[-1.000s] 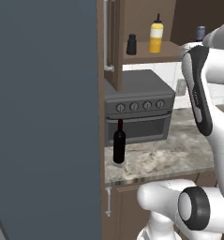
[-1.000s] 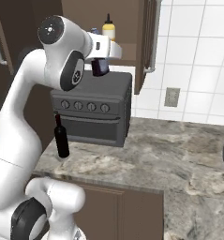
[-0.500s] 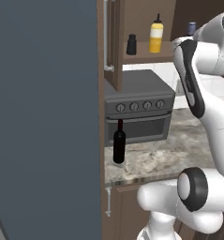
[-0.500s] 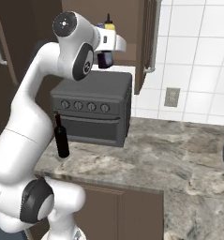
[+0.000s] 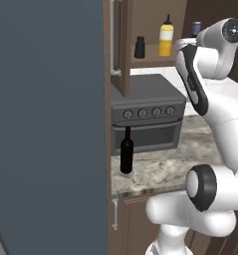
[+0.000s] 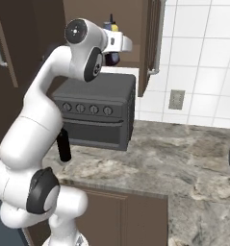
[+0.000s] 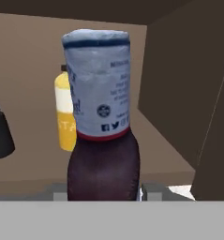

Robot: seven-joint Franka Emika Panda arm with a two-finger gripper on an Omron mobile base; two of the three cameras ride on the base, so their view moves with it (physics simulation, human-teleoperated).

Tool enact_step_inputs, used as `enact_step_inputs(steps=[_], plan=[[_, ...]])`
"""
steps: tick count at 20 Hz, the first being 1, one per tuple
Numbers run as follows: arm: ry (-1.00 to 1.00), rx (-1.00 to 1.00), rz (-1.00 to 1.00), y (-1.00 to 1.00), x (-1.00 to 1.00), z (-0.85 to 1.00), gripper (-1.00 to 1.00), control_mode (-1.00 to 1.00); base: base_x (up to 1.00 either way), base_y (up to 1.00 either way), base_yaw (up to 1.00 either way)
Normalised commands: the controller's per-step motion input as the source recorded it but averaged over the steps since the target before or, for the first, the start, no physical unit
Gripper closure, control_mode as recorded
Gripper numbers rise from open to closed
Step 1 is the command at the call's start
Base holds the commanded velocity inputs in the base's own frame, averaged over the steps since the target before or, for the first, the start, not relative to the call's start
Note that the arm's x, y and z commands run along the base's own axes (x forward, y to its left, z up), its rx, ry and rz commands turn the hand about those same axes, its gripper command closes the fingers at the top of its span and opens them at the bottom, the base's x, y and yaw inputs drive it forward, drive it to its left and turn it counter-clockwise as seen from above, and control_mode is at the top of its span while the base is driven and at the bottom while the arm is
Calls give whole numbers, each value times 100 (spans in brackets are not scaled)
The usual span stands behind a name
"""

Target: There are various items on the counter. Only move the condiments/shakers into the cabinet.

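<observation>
Closest to me, my jaws are clamped on the blue-purple bottle (image 7: 102,136), held up at the mouth of the cabinet (image 5: 155,30); it hangs over the front edge of the shelf (image 7: 155,154) and, as far as I can judge from this angle, is not yet set down.

Just behind it on the shelf stands the yellow bottle (image 7: 65,117), and further to one side the black shaker (image 7: 0,133). Both look already stowed, so two of three are done and this bottle is the last.

The wine bottle (image 5: 126,155) stands down on the bench (image 6: 184,153) in front of the dark oven (image 5: 145,117), where it should stay.

For room, the shelf is bare on the side away from the yellow bottle, up to the cabinet's side wall (image 7: 188,84). The open door (image 6: 152,43) hangs close beside my arm, and the yellow bottle sits near enough to knock.
</observation>
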Motion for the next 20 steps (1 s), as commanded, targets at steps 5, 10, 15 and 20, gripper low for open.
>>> enact_step_inputs(steps=[5,10,15,20], plan=[[2,0,1,-11,60,0,100,-100,0,0,0],[0,9,4,-39,38,-1,100,-100,0,0,0],[0,8,5,-23,40,0,100,-100,0,0,0],[0,0,1,0,51,-8,100,-100,0,0,0]])
